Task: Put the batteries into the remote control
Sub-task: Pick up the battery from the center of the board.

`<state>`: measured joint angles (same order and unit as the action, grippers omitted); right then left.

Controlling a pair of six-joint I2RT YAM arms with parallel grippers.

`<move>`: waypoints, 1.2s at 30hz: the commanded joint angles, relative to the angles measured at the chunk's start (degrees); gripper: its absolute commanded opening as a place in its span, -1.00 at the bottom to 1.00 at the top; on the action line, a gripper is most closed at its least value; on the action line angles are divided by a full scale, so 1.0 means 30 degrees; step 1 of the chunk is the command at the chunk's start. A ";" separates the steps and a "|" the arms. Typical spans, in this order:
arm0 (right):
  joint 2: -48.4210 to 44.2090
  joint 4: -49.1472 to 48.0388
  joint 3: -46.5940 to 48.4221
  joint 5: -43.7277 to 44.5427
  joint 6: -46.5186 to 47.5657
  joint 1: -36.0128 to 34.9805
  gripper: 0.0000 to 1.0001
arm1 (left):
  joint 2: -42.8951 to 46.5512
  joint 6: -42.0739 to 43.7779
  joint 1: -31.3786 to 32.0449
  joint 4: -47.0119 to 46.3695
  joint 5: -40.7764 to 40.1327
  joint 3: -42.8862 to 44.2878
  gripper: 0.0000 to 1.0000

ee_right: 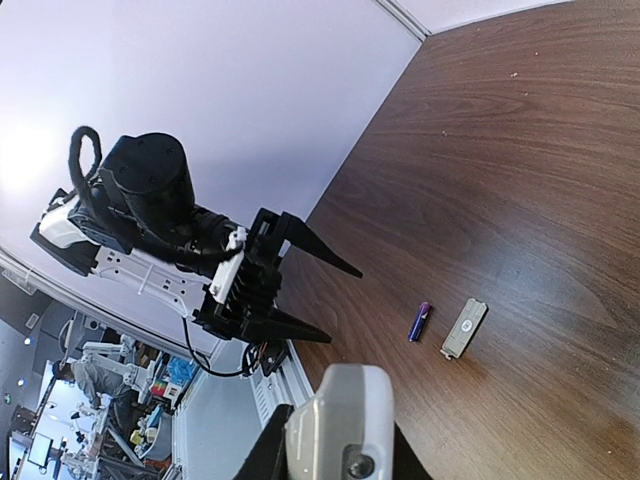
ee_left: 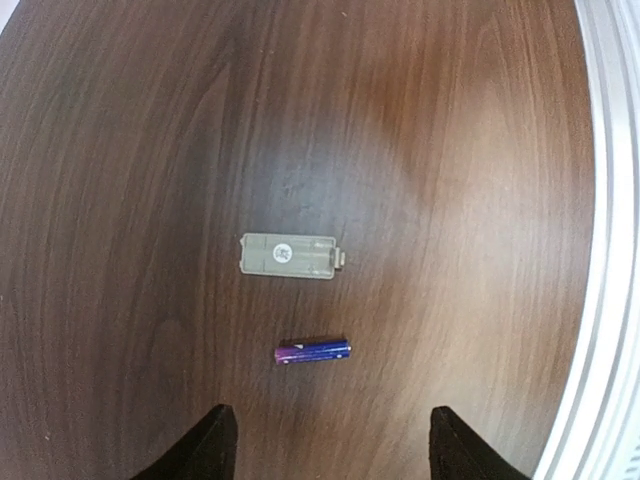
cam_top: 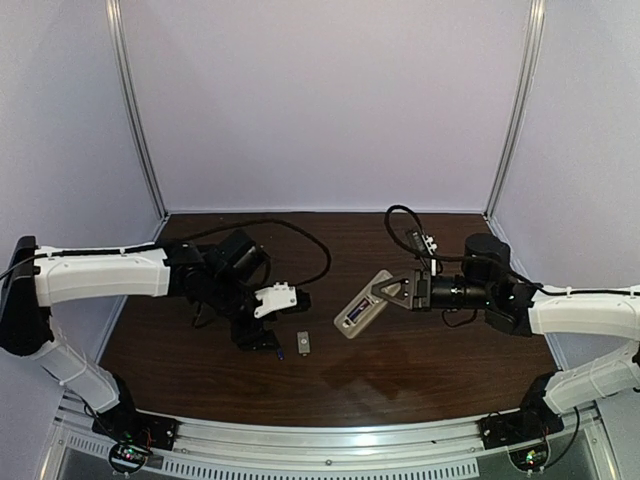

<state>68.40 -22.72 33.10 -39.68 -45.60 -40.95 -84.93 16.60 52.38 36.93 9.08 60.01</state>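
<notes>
The remote control (cam_top: 362, 306) is held off the table in my right gripper (cam_top: 383, 292), beige back up; a small purple-blue patch shows in its recess. In the right wrist view its white end (ee_right: 338, 415) sits between my shut fingers. One purple-blue battery (ee_left: 313, 351) lies on the table just ahead of my left gripper (ee_left: 330, 455), which is open and empty above it. The battery also shows in the top view (cam_top: 281, 352) and the right wrist view (ee_right: 420, 321). My left gripper shows there too (ee_right: 344, 305).
A small flat grey-white cover piece (ee_left: 291, 255) lies just beyond the battery, also seen in the top view (cam_top: 304, 343) and the right wrist view (ee_right: 464, 328). The aluminium rail (ee_left: 605, 250) runs along the table's near edge. A black cable (cam_top: 300, 235) trails across the back.
</notes>
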 commanded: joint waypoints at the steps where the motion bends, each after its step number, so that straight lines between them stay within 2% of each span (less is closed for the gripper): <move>1: -0.0585 0.0019 -0.0270 -0.0294 -0.0105 0.0337 -1.00 | -0.1790 0.5526 0.0024 0.1912 -0.1016 0.0996 0.35; 7: -0.1007 0.0028 -0.0472 -0.0440 -0.0329 0.0487 -1.00 | -0.4154 0.7266 -0.0147 0.2411 -0.1953 0.2196 0.30; 14: -0.1306 -0.0014 -0.0821 -0.0572 -0.0384 0.0722 -1.00 | -0.5488 0.8094 -0.0380 0.2337 -0.1327 0.3283 0.18; 36: -0.1440 -0.0145 -0.1243 -0.0834 -0.0678 0.1219 -1.00 | -0.7646 0.8925 -0.0156 0.1937 -0.1005 0.3886 0.04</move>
<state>64.86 -22.06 29.93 -41.56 -47.16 -37.87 -106.78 42.22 51.55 43.42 5.13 70.00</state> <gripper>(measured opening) 0.226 0.531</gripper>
